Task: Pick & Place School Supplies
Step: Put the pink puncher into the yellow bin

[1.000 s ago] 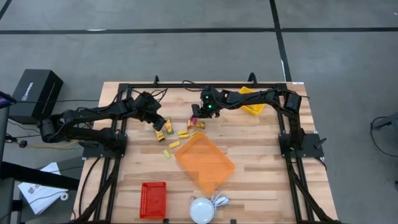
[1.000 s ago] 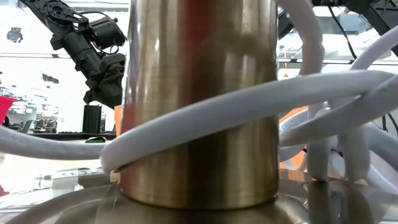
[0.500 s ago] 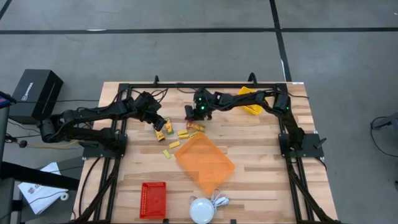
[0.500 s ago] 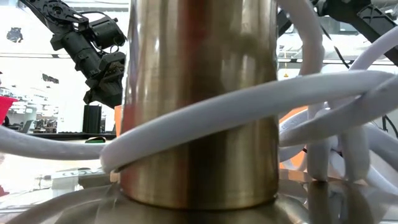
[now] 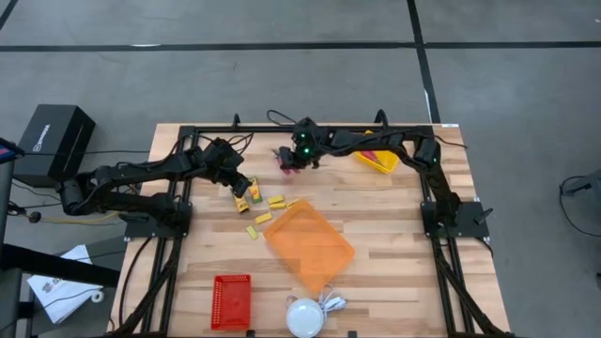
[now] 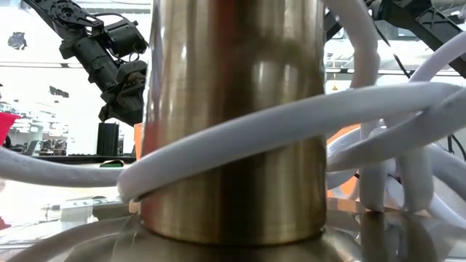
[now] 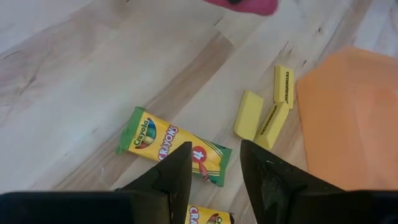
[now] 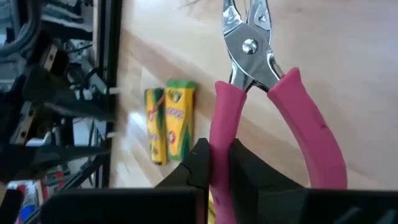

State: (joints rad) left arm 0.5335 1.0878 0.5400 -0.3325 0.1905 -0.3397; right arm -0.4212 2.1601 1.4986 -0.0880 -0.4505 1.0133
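Pink-handled pliers [image 8: 261, 106]: one handle pinched in the right gripper [image 8: 217, 165], raised near the table's [image 5: 394, 235] far edge, bare wood on all sides. Yellow crayon packets [image 7: 174, 146], small yellow blocks [image 7: 266, 112]: mid-table, just beside the orange tray's [image 5: 308, 244] edge. Left gripper [image 7: 214, 174]: fingers apart, empty, above one packet. Yellow bin [image 5: 377, 161]: far right corner.

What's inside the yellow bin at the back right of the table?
In the yellow bin only a pink-red streak shows, probably a tool handle. The right arm crosses over the bin, so the rest of its inside is covered.
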